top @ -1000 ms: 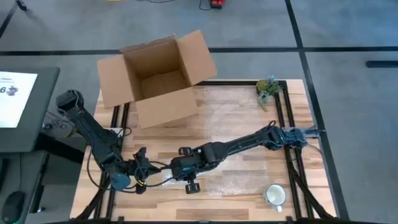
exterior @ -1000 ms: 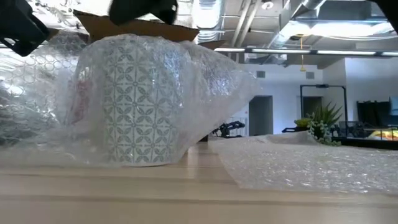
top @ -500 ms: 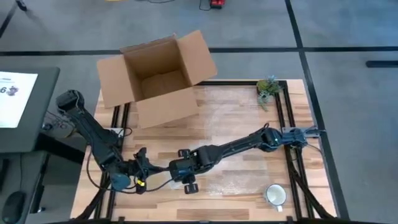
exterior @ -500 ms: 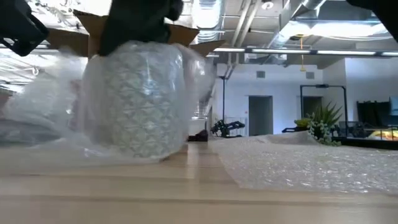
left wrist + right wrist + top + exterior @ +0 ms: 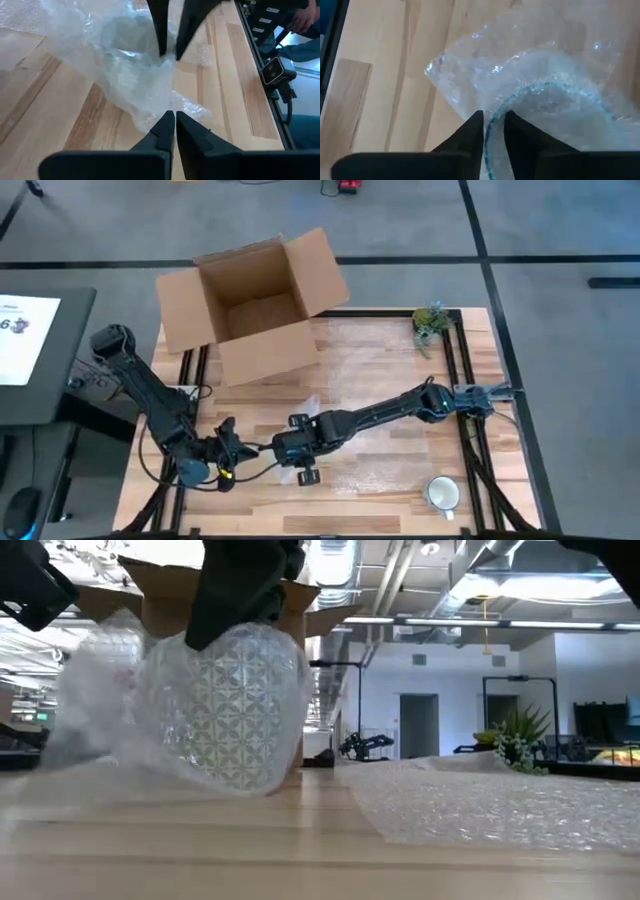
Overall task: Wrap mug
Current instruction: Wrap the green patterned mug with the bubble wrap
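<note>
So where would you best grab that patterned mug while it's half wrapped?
By its rim, from above, as the right gripper does: the patterned mug is tilted, and the bubble wrap covers its sides. The left gripper is closed and empty.

Open-plan lab or office; exposed ceiling ducts [image 5: 335,565], grey carpet [image 5: 560,220], wooden table [image 5: 390,360]

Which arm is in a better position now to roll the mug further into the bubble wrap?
The right. The right gripper pinches the rim of the mug, already tilted. The left gripper only hovers, closed and empty.
</note>
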Robot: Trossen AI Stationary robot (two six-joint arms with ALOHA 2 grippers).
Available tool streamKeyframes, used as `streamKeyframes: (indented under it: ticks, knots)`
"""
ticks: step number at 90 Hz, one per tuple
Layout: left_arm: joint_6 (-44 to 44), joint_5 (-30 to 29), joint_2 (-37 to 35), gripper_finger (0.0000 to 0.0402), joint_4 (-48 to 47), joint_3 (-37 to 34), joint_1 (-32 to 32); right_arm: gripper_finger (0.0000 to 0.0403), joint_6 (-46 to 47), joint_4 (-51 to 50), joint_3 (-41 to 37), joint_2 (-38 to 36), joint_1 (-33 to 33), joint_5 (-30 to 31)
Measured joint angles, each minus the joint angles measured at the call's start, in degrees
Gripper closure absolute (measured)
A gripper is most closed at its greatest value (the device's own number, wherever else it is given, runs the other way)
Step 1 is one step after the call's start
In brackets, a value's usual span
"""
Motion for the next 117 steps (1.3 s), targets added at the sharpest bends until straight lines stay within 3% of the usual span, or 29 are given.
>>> streamKeyframes:
  ticks: [17,71,99,117]
  knots:
    - [0.0,0.0,0.0,0.0402,0.0,0.0,0.0,0.0398,0.1,-2.9,0.0,-0.8,-0.5,-0.4]
    - [-0.4,0.0,0.0,0.0402,0.3,0.0,0.0,0.0402,5.9,-3.6,0.1,-1.4,-2.8,-0.6]
    - [-0.4,0.0,0.0,0.0402,0.7,0.0,0.0,0.0402,9.3,0.2,-5.0,-1.7,-4.9,-1.3]
    - [2.2,-4.0,0.0,0.0402,3.5,0.0,0.5,0.0402,8.3,0.2,-5.9,-2.0,-5.1,-2.6]
